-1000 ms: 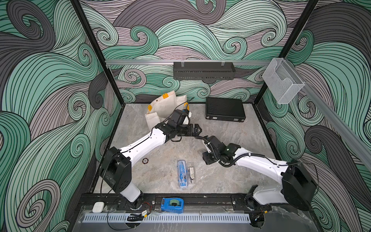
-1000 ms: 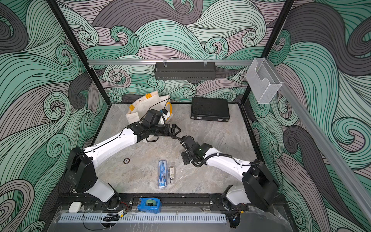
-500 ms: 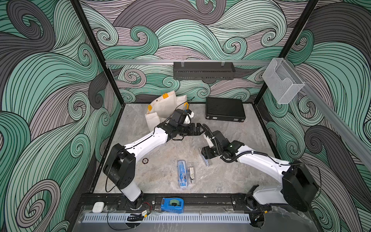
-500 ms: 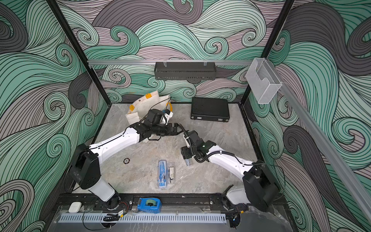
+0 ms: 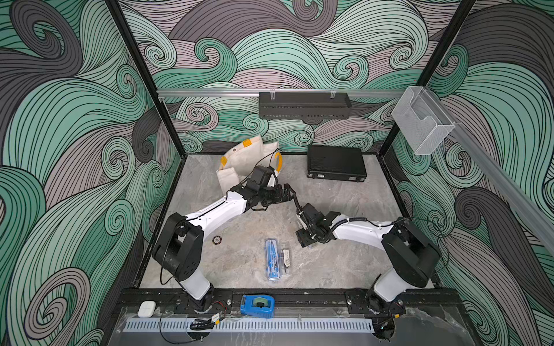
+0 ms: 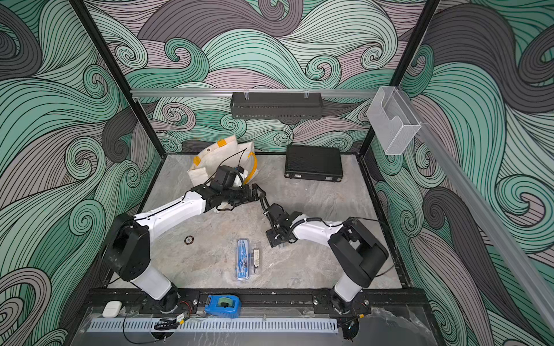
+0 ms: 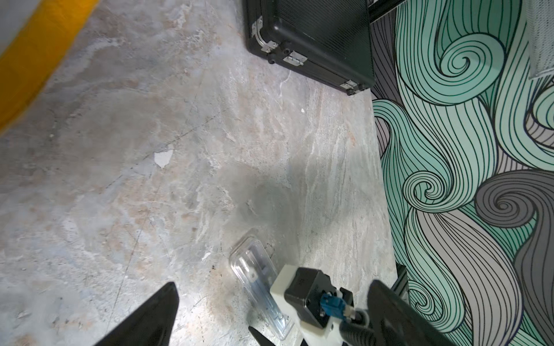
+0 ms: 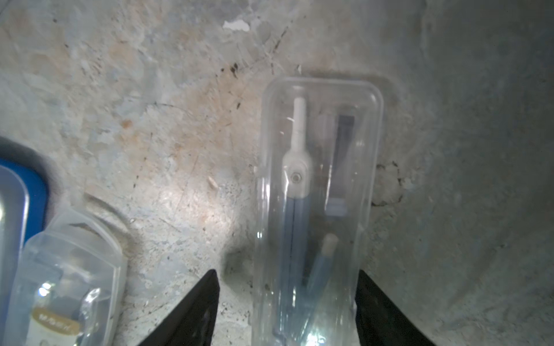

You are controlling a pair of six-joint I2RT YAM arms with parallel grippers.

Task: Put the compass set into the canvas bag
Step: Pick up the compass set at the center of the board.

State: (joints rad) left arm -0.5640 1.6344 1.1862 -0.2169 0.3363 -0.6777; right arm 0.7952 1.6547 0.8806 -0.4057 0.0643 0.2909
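Note:
The compass set (image 8: pixel 317 194) is a slim clear case with a white-headed compass inside, lying flat on the table. My right gripper (image 8: pixel 286 271) points down over one end of it, open, with a finger on each side; one finger stands clear of the case. In both top views the gripper (image 5: pixel 308 241) (image 6: pixel 277 239) hides most of the case. The compass set (image 7: pixel 254 278) also shows in the left wrist view. My left gripper (image 5: pixel 290 192) (image 7: pixel 273 282) hangs open and empty near the table's middle. The off-white canvas bag (image 5: pixel 242 161) (image 6: pixel 215 158) lies crumpled at the back left, behind the left arm.
A blue-backed slim case (image 5: pixel 272 259) with a small clear case (image 5: pixel 286 257) beside it lies near the front centre. A flat black hard case (image 5: pixel 335 166) sits at the back right. A small ring (image 5: pixel 216 239) lies front left, and a blue tape dispenser (image 5: pixel 257 304) is on the front rail.
The right wrist rose and swung a little over the clear case, then settled lower over it. The case has stayed on the table. The left gripper has barely moved.

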